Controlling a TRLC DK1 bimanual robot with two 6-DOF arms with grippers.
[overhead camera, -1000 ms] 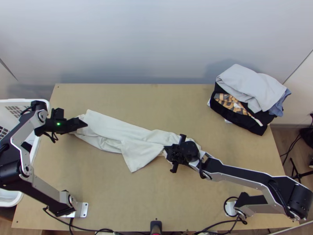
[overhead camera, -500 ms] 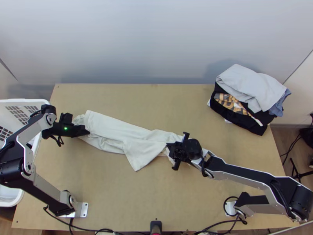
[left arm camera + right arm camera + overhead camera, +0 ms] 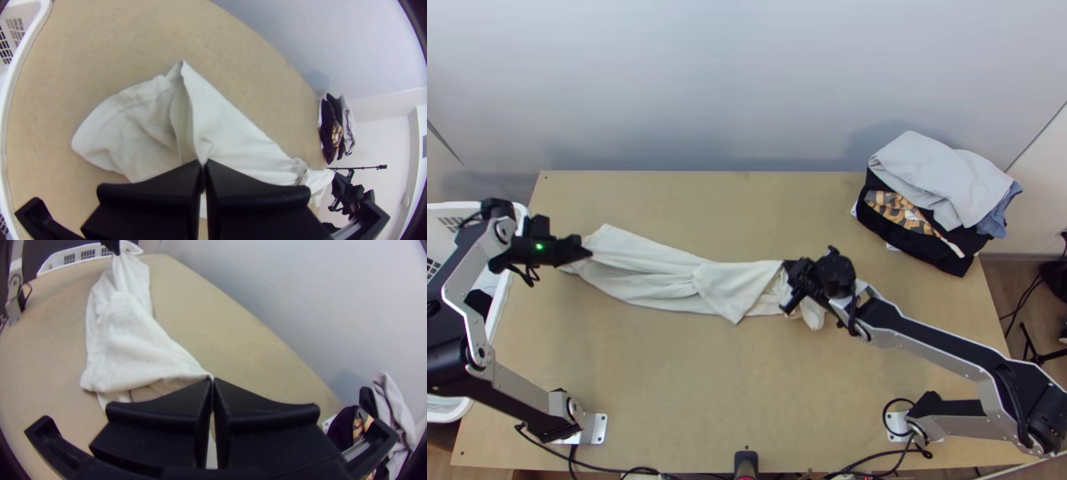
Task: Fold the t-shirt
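My left gripper (image 3: 589,253) is at the left end of the white t-shirt (image 3: 659,270). In the left wrist view, the left gripper (image 3: 203,163) is shut on a pinch of the white cloth (image 3: 227,133). At the shirt's right end, my right gripper (image 3: 787,284) holds cloth. In the right wrist view, the right gripper (image 3: 212,381) is shut on an edge of the shirt (image 3: 129,346). Between the two grippers the shirt stretches as a long, narrow, bunched strip, with a folded-over flap near its middle and loose cloth under the right gripper.
A pile of clothes (image 3: 939,192), grey, black and patterned, lies at the table's back right. A white basket (image 3: 513,210) stands against the left edge. Bare wooden table (image 3: 691,392) lies between the shirt and the front edge.
My right gripper has moved slightly right and away from the table's front, drawing the cloth with it. My left gripper went right, then back left, and the shirt's strip looks more taut.
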